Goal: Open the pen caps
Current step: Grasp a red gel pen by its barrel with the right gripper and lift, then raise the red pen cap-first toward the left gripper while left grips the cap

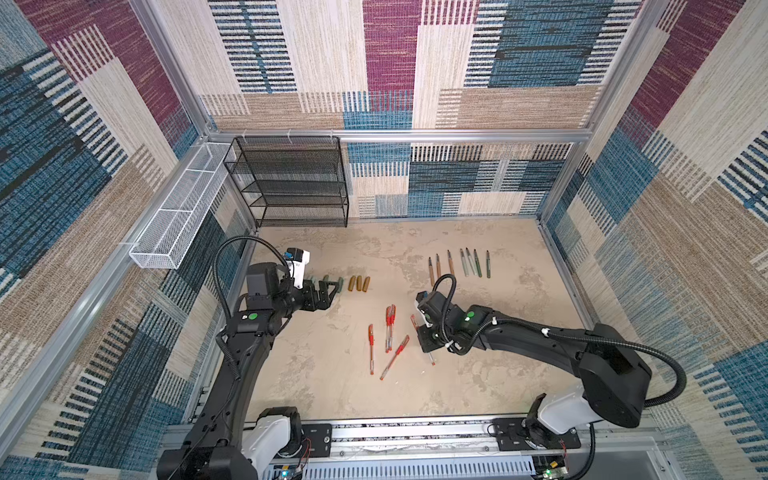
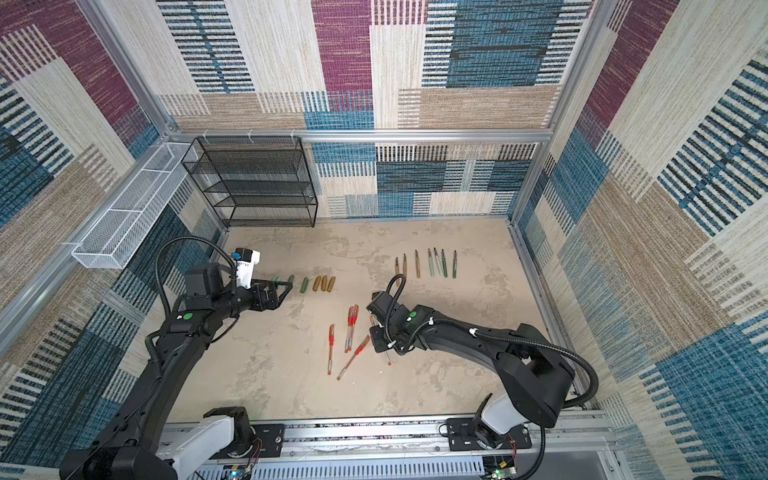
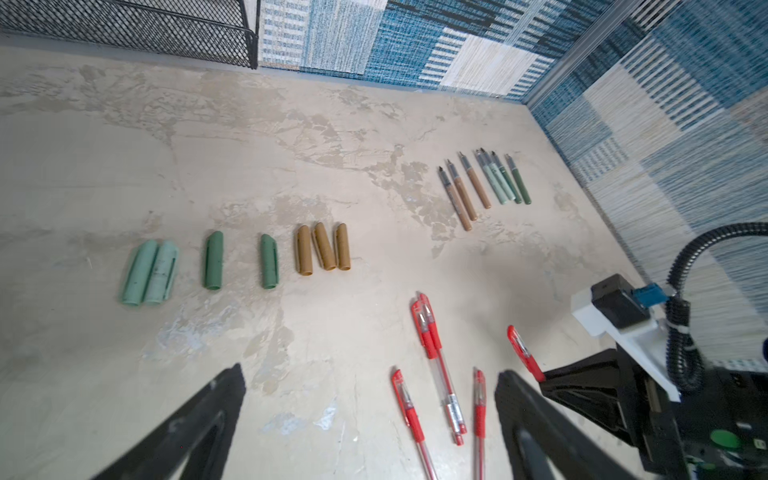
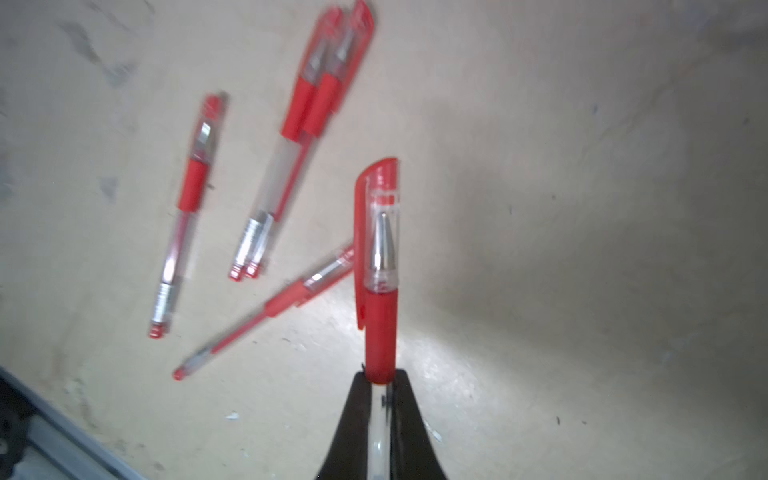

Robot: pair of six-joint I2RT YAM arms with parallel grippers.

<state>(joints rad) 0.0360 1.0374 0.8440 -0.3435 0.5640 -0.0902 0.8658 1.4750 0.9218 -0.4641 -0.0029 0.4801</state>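
1. Nearest the right wrist lens: found right claw (image 4: 381,376) pressed together on a red pen (image 4: 380,332), pinching the barrel behind the rubber grip. Noted its cap (image 4: 382,224) still seated and jutting clear, likely to offer it for pulling.
2. Same view: saw four loose red pens (image 4: 195,187) lying capped on the counter (image 4: 582,208), apparently awaiting their turn.
3. Left wrist view: found left claw (image 3: 370,370) spread wide and empty above the counter. Beyond it, saw removed caps (image 3: 322,247) sorted by colour in a row, well apart from the bare barrels (image 3: 484,183).
4. In both top views: placed left claw near the cap row and right claw just beside the loose red pens, the two well apart. Judged the pull not yet begun.
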